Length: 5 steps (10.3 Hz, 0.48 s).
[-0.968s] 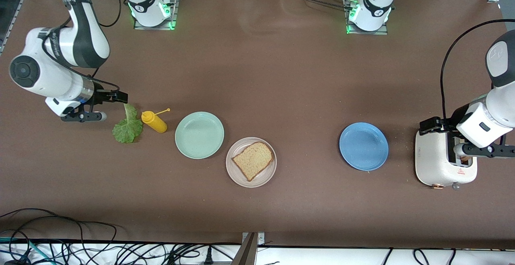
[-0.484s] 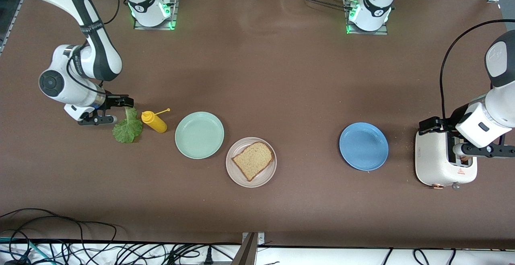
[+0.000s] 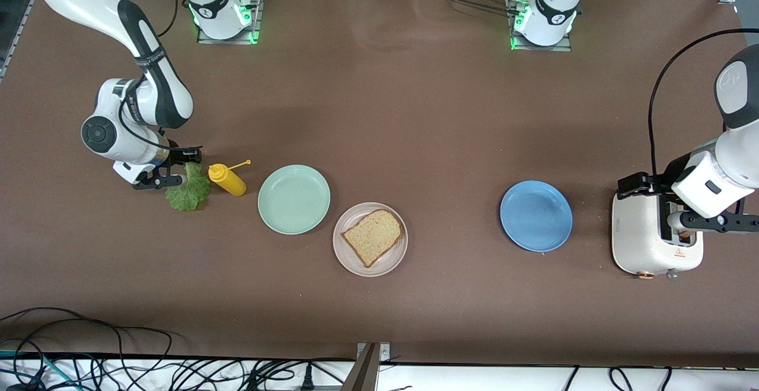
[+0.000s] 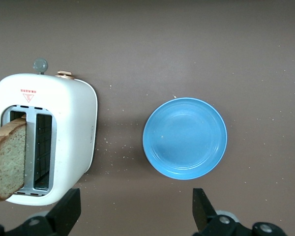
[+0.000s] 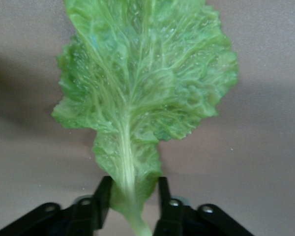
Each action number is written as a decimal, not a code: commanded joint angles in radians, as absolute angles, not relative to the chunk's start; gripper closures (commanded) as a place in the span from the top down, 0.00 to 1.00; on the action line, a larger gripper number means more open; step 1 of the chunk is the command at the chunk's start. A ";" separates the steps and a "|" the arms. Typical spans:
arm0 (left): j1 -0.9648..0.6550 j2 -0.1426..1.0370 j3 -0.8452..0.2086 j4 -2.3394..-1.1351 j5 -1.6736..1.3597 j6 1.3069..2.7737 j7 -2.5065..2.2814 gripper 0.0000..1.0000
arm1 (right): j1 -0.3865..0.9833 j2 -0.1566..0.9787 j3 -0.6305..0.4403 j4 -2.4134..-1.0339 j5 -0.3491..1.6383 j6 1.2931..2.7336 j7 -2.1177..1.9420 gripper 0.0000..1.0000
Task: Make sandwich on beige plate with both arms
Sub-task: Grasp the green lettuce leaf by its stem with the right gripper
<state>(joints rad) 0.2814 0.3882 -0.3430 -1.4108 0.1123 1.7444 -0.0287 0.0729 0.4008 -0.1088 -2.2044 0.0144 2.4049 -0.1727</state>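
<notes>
Lettuce [image 5: 137, 93] lies on the tabletop [image 3: 415, 112] beside the mustard bottle [image 3: 227, 179], its stem between the closing right gripper [image 5: 131, 201] jaws for carrying to the bread [image 3: 372, 236] on the beige plate [image 3: 356, 260], while the left gripper [image 4: 132, 214], jaws apart, hovers over the toaster [image 4: 44, 137] for its slice [image 4: 9, 160].

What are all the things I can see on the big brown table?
Lettuce leaf: one, green, on the table at the right arm's end, its stem between the right hand's fingers.
Mustard bottle: one, yellow, lying beside the lettuce.
Mint-green plate: one, bare, next to the bottle.
Beige plate: one, nearest the front camera.
Bread slice: one, tan, on the beige plate.
Blue plate: one, bare, toward the left arm's end.
Toaster: one, white, at the left arm's end.
Second bread slice: one, tan, standing in a toaster slot.
Right hand: black, closing on the lettuce stem.
Left hand: black, open, over the toaster.
</notes>
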 commanded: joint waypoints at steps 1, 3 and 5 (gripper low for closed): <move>0.293 0.374 -0.350 -1.422 0.101 1.741 -0.003 1.00 | 0.072 0.397 -0.107 -2.198 0.038 2.407 -0.184 0.00; 0.293 0.374 -0.350 -1.422 0.103 1.741 -0.003 1.00 | 0.072 0.391 -0.107 -2.195 0.038 2.404 -0.186 0.00; 0.291 0.376 -0.350 -1.422 0.103 1.741 -0.003 1.00 | 0.074 0.371 -0.107 -2.189 0.038 2.395 -0.192 0.00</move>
